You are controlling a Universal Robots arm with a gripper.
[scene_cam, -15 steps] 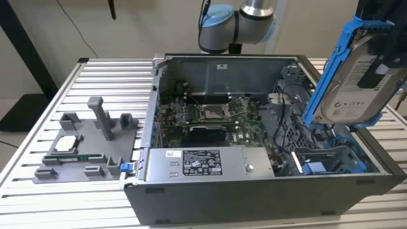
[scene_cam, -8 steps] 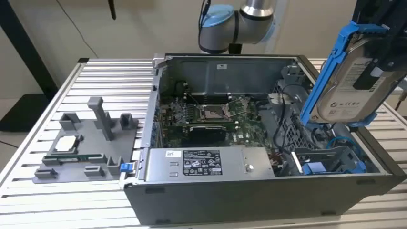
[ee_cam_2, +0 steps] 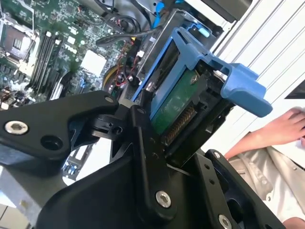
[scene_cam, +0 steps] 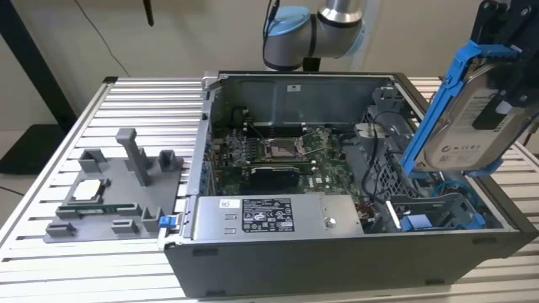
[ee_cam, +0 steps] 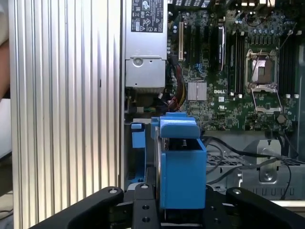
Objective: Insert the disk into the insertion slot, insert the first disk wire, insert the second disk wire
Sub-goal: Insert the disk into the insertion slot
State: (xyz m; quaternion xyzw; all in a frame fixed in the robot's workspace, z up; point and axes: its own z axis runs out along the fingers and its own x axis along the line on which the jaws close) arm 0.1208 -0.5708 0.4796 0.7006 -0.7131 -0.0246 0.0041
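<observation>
The claw (ee_cam_2: 174,125) is clenched on the disk (scene_cam: 459,136), holding it in the air above the insertion slot (scene_cam: 433,213) at the exterior view's right. The disk's long axis stands nearly upright, with its top leaning toward the exterior view's right.

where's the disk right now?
At the exterior view's right, the disk hangs tilted in the claw, raised above the insertion slot at that end of the open computer case.

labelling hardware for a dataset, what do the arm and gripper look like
The silver-grey tubular arm has rounded joints with light blue caps. The matte black gripper has flat, angular linkage fingers joined by silver hex-socket screws.
</observation>
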